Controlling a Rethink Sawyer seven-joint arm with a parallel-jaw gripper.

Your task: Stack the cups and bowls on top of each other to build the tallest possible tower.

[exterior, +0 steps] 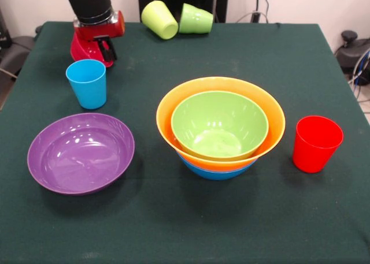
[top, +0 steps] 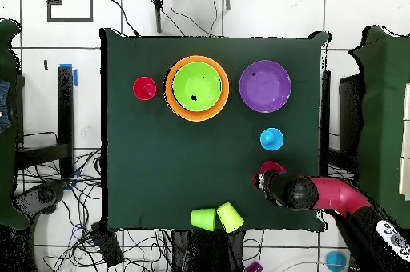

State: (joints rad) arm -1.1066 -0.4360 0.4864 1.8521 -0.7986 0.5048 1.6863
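From the front, the arm drops in at the top left, its hand (exterior: 107,49) low over the worktop (exterior: 173,218); whether it is open or closed cannot be told. The sky blue cup (exterior: 87,83) stands upright just in front of the hand. The tower (exterior: 220,127), green bowl in orange over blue, sits well off to its side.

Overhead, the hand (top: 267,178) hangs just beside the sky blue cup (top: 271,138), with the tower (top: 196,87) well apart and two green cups (top: 217,218) lying tipped nearby.

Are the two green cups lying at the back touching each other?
Touching. In the front view the yellow-green cup and the green cup lie tipped with the first one's base end at the other's rim, no cloth between.
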